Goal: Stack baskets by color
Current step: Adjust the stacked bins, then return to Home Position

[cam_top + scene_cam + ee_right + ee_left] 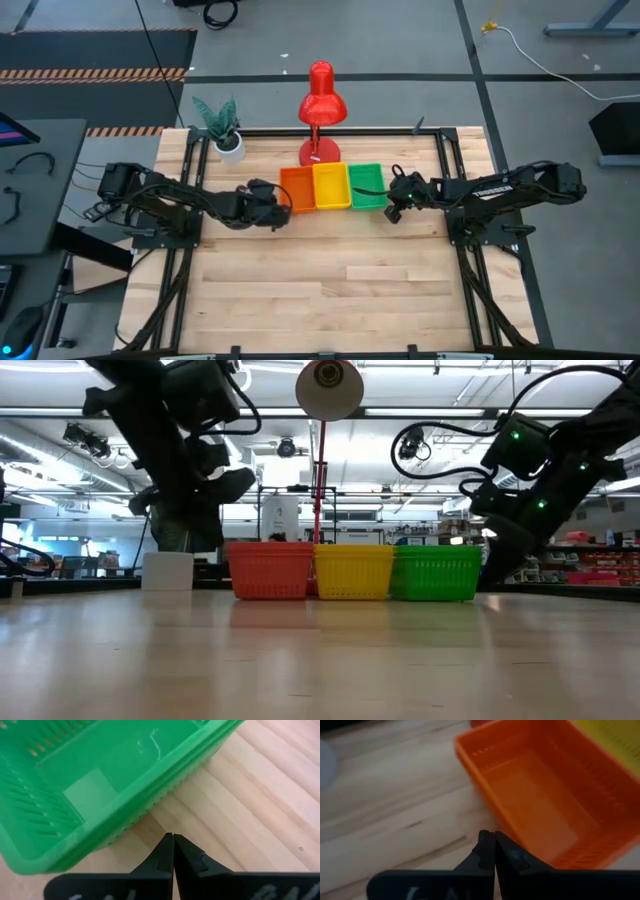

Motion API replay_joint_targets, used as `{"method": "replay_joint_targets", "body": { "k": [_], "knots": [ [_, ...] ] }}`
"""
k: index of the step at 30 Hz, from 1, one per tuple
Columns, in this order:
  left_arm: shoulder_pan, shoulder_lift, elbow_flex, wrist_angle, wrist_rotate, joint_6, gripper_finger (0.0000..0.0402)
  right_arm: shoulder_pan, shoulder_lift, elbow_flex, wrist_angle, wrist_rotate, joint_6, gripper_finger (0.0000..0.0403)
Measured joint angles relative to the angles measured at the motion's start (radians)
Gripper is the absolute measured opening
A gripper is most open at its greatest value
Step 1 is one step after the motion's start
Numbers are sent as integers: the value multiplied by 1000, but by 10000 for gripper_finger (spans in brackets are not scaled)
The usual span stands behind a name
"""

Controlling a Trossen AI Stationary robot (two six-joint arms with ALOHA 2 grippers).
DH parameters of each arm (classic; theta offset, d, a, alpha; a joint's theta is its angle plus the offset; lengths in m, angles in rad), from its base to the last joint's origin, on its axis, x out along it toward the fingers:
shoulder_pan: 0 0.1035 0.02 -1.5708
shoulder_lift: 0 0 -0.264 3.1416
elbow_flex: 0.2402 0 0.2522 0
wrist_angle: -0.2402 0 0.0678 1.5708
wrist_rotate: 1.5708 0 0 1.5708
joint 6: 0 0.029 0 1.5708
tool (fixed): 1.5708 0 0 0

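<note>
Three baskets stand side by side in a row on the table's far half: orange (297, 189), yellow (331, 185) and green (366, 185). Each rests on its bottom. The green basket (75, 790) shows layered rims, as of nested baskets. My left gripper (283, 212) is shut, slanting down, with its tips (492, 836) just outside the orange basket's (545, 805) left long wall. My right gripper (390, 212) is shut too. Its tips (173, 836) are over bare wood a little outside the green basket's right wall.
A red desk lamp (321, 100) stands right behind the baskets. A potted plant in a white pot (222, 125) sits at the far left corner. Bare wooden table (340, 290) stretches across the near half.
</note>
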Motion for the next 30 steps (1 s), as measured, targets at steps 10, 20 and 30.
{"method": "replay_joint_targets", "body": {
  "k": [10, 20, 30],
  "knots": [
    [2, 4, -19, -84, -28, -27, 7, -20, 0, 0, 24, -28, 3, 7],
    [2, 4, -20, -73, -74, -14, 11, -4, 61, 0, 179, -80, 9, 7],
    [-67, -128, -8, -158, -71, 26, 6, 16, -35, 0, 34, -51, -23, 7]
  ]
}}
